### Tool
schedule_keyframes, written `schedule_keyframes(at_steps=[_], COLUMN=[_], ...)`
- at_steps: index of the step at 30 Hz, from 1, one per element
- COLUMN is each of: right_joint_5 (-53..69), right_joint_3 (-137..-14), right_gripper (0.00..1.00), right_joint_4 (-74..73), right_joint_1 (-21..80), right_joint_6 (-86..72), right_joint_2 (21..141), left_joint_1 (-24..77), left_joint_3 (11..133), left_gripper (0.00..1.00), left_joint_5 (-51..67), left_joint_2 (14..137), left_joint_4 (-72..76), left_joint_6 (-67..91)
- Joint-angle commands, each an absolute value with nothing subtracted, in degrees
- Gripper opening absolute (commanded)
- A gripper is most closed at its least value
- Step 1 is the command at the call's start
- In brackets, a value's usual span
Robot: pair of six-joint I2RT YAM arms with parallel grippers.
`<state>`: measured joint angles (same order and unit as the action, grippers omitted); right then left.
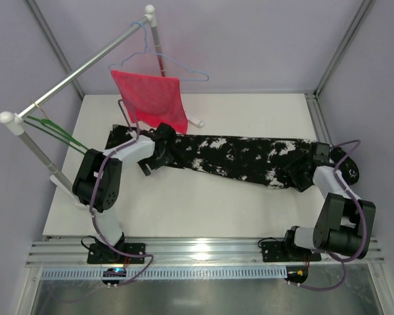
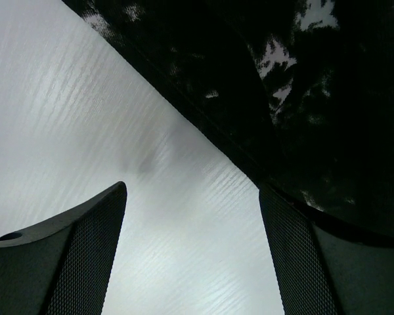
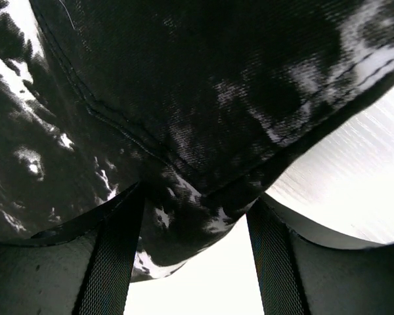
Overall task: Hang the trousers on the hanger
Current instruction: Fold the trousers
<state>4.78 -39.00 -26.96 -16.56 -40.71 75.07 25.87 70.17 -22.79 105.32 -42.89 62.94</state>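
Observation:
The trousers (image 1: pixel 236 157), black with white splotches, lie stretched flat across the table from left to right. My left gripper (image 1: pixel 153 157) hovers low at their left end. In its wrist view the gripper (image 2: pixel 192 191) is open over bare table, and the trousers' edge (image 2: pixel 302 98) runs past its right finger (image 2: pixel 295 256). My right gripper (image 1: pixel 301 174) is at the trousers' right end. Its jaws (image 3: pixel 196 197) stand open with the trousers (image 3: pixel 177 223) lying on the table beneath them. The green hanger (image 1: pixel 58 134) hangs on the rail at the far left.
A red mesh cloth (image 1: pixel 151 98) hangs on a pale blue wire hanger (image 1: pixel 177 65) from the metal rail (image 1: pixel 79 72) at the back left. White posts (image 1: pixel 33 147) hold that rail up. The table's metal front edge (image 1: pixel 203 252) runs by the arm bases.

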Motion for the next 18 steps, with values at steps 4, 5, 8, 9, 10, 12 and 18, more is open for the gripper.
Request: schedule_keyframes(at_steps=[4, 5, 8, 9, 10, 12, 18], right_joint_5=[0.26, 0.26, 0.26, 0.26, 0.26, -2.11, -3.95], right_joint_3=[-37.62, -37.53, -37.88, -38.14, -38.32, -39.54, -40.43], right_gripper=[0.65, 0.65, 0.65, 0.65, 0.65, 0.65, 0.65], right_joint_4=[-23.38, -23.12, -22.68, -22.68, -22.59, -23.89, -25.75], right_joint_1=[-15.03, -14.94, -14.07, -13.71, -12.84, -11.96, -9.84], right_joint_6=[-40.96, -41.13, -41.66, -41.75, -42.01, -42.01, -41.75], right_joint_2=[77.69, 78.57, 79.89, 80.50, 80.68, 81.29, 79.19], left_joint_1=[26.28, 26.28, 26.28, 26.28, 26.28, 26.28, 26.28], left_joint_3=[71.10, 71.10, 70.84, 70.84, 70.84, 71.19, 72.16], left_gripper=[0.82, 0.81, 0.81, 0.81, 0.81, 0.81, 0.80], left_joint_5=[-24.70, -25.13, -25.66, -25.66, -25.58, -25.92, -29.70], left_joint_2=[99.14, 99.23, 100.19, 101.07, 101.51, 103.00, 106.08], left_joint_4=[-39.99, -39.47, -38.06, -37.19, -36.74, -36.39, -38.06], left_joint_6=[66.00, 66.35, 67.59, 67.76, 68.02, 68.20, 70.13])
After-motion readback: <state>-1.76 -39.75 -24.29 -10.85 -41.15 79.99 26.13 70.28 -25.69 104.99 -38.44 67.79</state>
